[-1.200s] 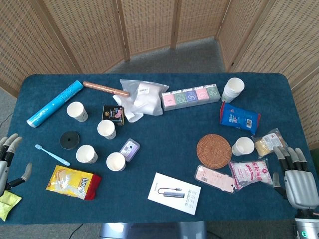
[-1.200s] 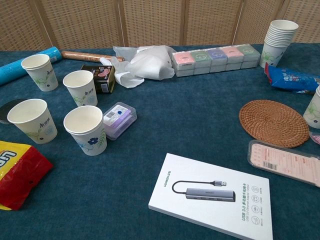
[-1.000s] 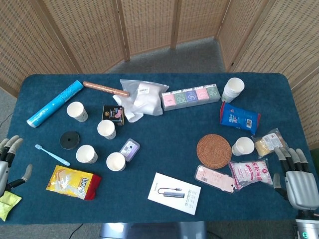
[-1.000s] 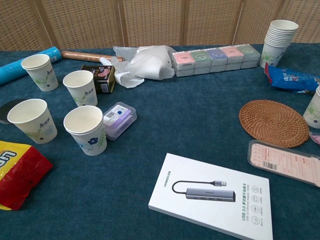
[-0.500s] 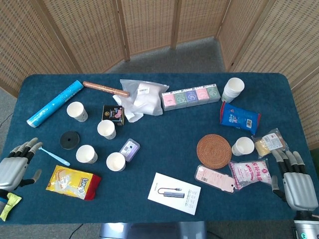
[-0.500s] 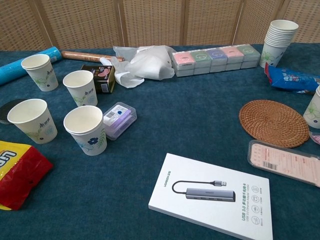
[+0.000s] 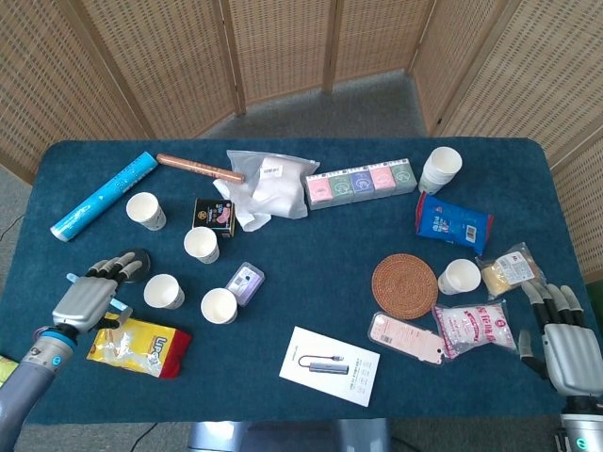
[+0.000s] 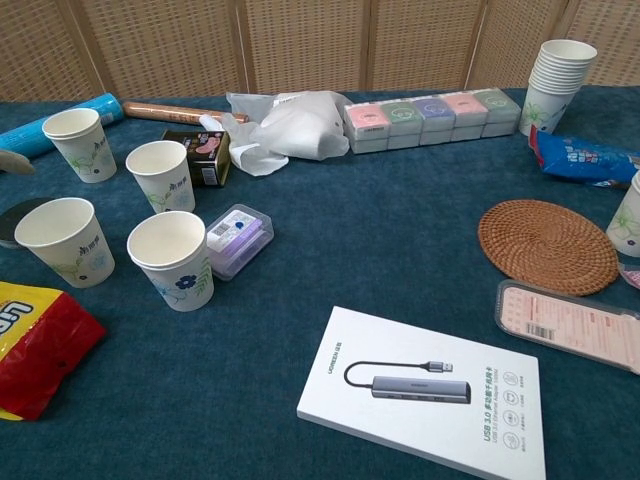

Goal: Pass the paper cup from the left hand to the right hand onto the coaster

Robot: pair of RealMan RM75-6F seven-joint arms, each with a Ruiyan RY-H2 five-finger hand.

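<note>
On the blue surface (image 7: 311,254) the coaster (image 7: 404,284) lies bare. Far left of it my left robot hand (image 7: 87,299) hovers released, fingers spread, empty, just left of a cup (image 7: 163,291). Right of the coaster, my right robot hand (image 7: 569,350) hovers released, empty.

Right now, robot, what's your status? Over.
Left hand open, fingers near white paper cup, not touching. Right hand open, idle. Round woven coaster bare. Nothing blocking.
</note>
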